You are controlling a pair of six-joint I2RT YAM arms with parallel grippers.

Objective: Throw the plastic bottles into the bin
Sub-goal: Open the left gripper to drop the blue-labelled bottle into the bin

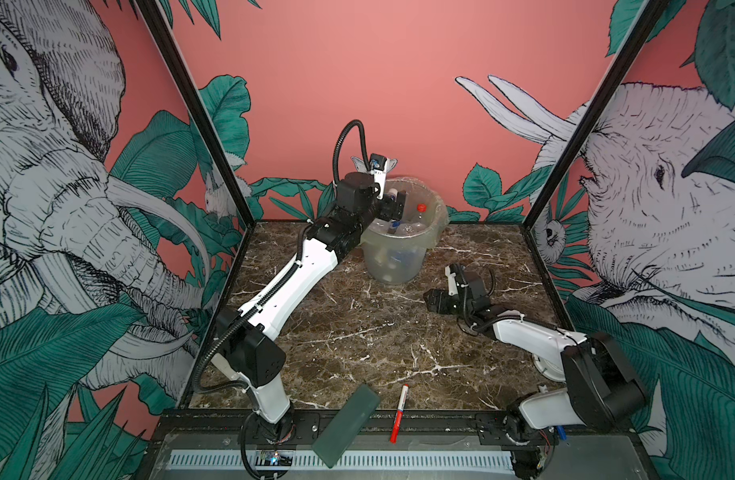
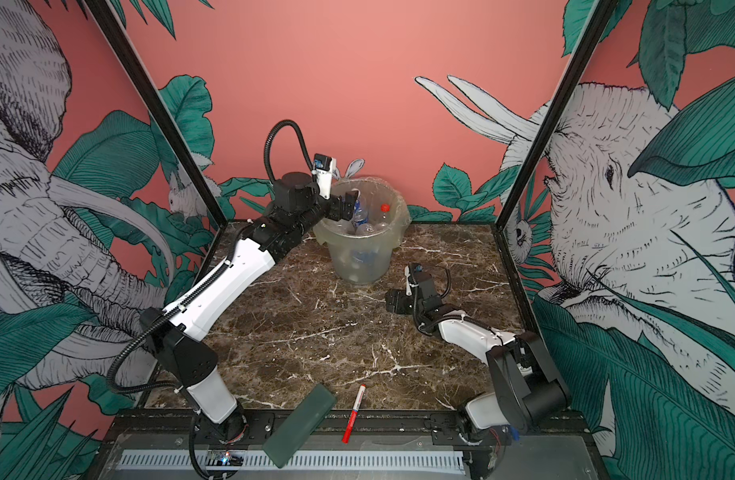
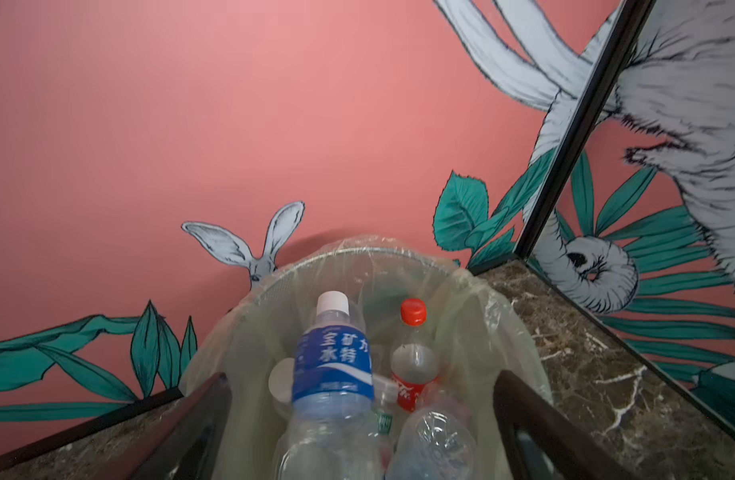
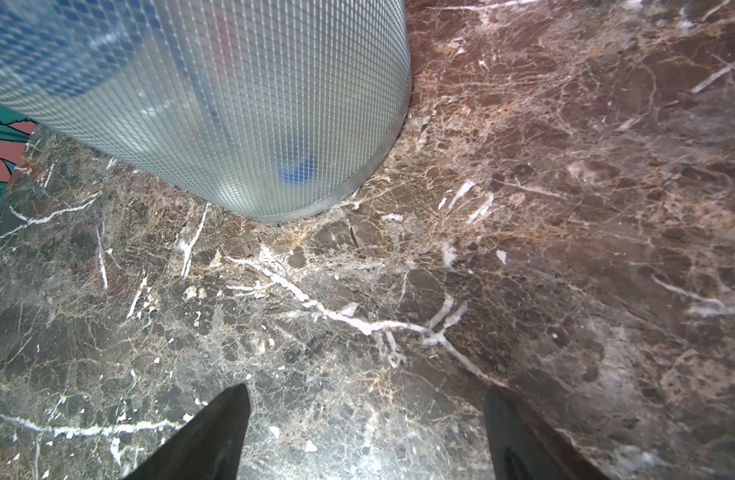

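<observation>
On the left, the left tool (image 1: pixel 394 205) hangs over the mouth of the bin (image 1: pixel 395 266). In both top views its own arm hides most of it. The wrist view on that arm is clearer: the fingers (image 3: pixel 195 424) are spread wide, and a blue-labelled bottle (image 3: pixel 332 374) stands loose between them in the bin's mouth. It touches neither finger as far as I can make out, and its lower end is cut off at the frame edge. Beside it in the bin are a red-capped bottle (image 3: pixel 413 361) and a clear bottle (image 3: pixel 432 440) (more shapes show through the wall, too blurred to count).

Further right, the right tool (image 4: pixel 366 388) sits low over the desk (image 1: pixel 357 340) near the bin's foot, its fingers apart with nothing between them.

At the desk's front edge lie a dark green slab (image 1: pixel 347 424) and a marker pen (image 1: pixel 399 413). The desk is brown marble veined with white. Pink walls (image 1: pixel 399 83) painted with elephants and leaves close it in.
</observation>
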